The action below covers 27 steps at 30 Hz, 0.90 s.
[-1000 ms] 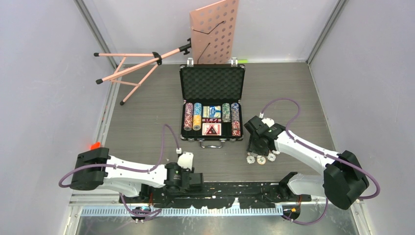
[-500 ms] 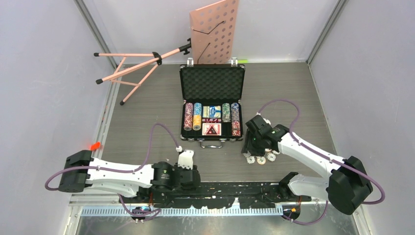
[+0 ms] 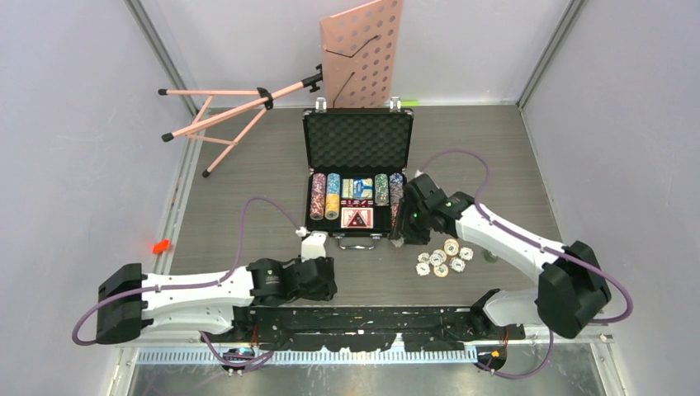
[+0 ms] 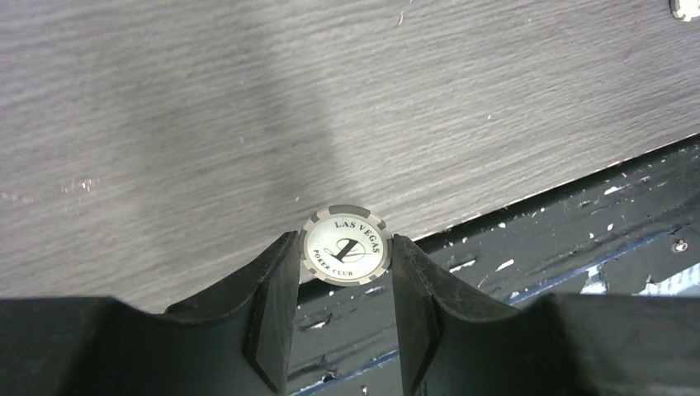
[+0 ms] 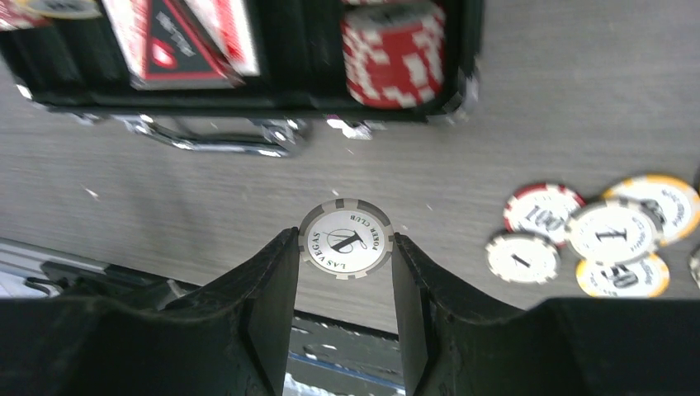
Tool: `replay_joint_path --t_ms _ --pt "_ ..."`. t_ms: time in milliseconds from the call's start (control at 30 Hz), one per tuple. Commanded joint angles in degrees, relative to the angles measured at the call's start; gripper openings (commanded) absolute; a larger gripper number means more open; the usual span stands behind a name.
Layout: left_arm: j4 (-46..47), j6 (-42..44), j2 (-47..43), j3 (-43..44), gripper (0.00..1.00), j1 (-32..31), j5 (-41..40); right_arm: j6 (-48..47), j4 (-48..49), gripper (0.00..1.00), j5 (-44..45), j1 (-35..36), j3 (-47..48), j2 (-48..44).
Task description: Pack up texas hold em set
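- Two chips are in hand, one per arm. The left pincer (image 4: 345, 247) is pinched narrow on the left chip (image 4: 345, 246), a grey-rimmed "1" held edge-on, low over the worktop (image 4: 165, 124) beside the black base rail (image 4: 578, 239).
- The right pincer (image 5: 345, 241) grips the right chip (image 5: 345, 239), same type and same hold, at the case's front right corner.
- Loose chips (image 3: 442, 260) lie flat in a cluster near the right arm, beside the case's front right corner.
- The briefcase (image 3: 357, 142) sits open mid-worktop with the lid back and foam showing. Chip rows and card decks (image 3: 357, 217) are in the tray, with a red stack (image 5: 392, 49) at front right.
- The step looks like chip into slot. Keep the chip on edge and square to the row, lower it until it seats, then release. Send one arm in at a time to avoid a clash over the tray. I can't tell which row has room.
- The surface is flat grey wood-grain. Flat chips will likely need tipping to pick up.
- Plain grey walls (image 3: 74, 124) stand on three sides. The pink music stand (image 3: 363, 49) lies at the far left, its desk just behind the case and out of the path.
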Motion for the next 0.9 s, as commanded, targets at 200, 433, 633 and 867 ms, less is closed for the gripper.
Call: replay_joint_path --t_ms 200,433,633,867 --pt "4.37 14.56 6.77 9.17 0.24 7.81 4.76 -3.62 -0.46 0.42 8.06 -0.09 16.78 14.19" --pt "4.57 18.76 8.06 11.49 0.23 11.46 6.86 -5.4 -2.39 0.42 10.48 -0.09 21.97 21.68" --pt "4.29 20.9 7.81 11.86 0.23 13.46 8.13 -7.21 -5.19 0.43 9.96 -0.08 25.55 25.85" --pt "4.75 22.53 7.79 12.33 0.23 14.65 9.01 -9.3 -9.84 0.43 6.74 0.27 27.33 25.94"
